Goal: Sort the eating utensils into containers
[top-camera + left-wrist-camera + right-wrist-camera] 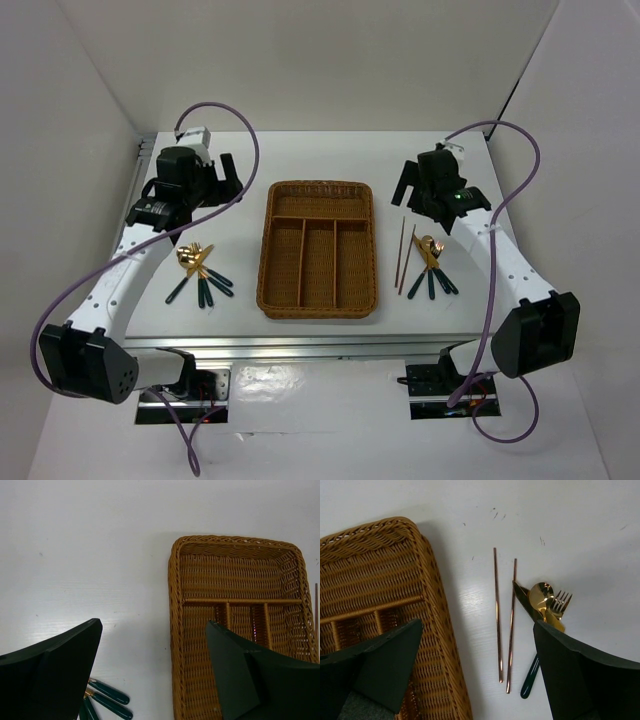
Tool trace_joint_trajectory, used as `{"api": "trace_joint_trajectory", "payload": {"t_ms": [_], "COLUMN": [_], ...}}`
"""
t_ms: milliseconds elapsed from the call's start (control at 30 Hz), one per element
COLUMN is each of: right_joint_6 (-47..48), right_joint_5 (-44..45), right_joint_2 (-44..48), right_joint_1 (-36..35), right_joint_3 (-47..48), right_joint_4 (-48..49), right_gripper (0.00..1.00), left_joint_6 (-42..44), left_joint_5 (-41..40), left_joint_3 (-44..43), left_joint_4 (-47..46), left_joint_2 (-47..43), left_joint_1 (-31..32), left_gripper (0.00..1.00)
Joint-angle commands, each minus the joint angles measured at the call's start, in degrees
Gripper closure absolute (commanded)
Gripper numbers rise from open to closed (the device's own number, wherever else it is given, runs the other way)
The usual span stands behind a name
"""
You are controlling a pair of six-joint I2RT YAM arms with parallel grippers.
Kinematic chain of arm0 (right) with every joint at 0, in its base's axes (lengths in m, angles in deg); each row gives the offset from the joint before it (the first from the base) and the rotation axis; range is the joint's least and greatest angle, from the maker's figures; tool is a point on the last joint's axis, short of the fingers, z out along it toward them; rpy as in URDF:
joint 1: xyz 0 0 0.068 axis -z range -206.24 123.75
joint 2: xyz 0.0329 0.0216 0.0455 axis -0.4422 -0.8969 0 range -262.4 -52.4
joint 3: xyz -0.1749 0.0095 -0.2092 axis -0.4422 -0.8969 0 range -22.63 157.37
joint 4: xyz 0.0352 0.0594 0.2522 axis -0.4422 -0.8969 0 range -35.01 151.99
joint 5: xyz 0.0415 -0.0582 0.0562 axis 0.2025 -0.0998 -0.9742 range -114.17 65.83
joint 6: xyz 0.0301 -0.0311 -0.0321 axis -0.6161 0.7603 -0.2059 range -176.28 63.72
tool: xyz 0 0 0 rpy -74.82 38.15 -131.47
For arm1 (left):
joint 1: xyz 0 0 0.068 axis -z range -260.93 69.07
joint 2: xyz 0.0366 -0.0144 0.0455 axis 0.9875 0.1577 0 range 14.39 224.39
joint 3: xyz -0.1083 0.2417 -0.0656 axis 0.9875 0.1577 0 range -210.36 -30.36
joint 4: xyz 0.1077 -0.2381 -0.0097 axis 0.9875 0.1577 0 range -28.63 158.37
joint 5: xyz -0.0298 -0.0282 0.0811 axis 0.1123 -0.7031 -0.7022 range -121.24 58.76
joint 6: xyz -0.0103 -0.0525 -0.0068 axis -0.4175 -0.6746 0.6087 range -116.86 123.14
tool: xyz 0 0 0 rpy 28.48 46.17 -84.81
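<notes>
While both arms hang over the desk, the left fingers stand spread wide and grip nothing, poised above the bare strip between the wicker tray and a cluster of teal-handled utensils lying to its left. The right fingers are likewise parted with nothing between them, above two chopsticks lying side by side just right of the tray. Beside the chopsticks, a knife, spoon and fork are piled together.
</notes>
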Motion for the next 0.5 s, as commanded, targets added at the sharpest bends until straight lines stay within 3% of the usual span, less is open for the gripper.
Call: {"api": "trace_joint_trajectory", "payload": {"t_ms": [0,167,467], "right_joint_6": [1.3,3.6,4.8], "right_joint_5": [-1.0,-2.2,-4.6], "right_joint_2": [0.5,-2.3,-6.7], "right_joint_1": [0.2,0.2,0.2], "right_joint_3": [-0.1,-0.6,-1.8], "right_joint_4": [4.3,6.5,10.9], "right_gripper": [0.0,0.0,0.0], "left_joint_6": [-5.5,-11.1,-24.9], "left_joint_5": [-3.9,-12.1,-13.0], "left_joint_3": [-3.4,-2.9,8.3], "left_joint_4": [4.4,18.7,26.1], "left_joint_2": [0.5,-0.6,-4.1], "left_joint_1": [-0.2,-0.2,-0.2], "left_gripper": [0.0,0.0,0.08]}}
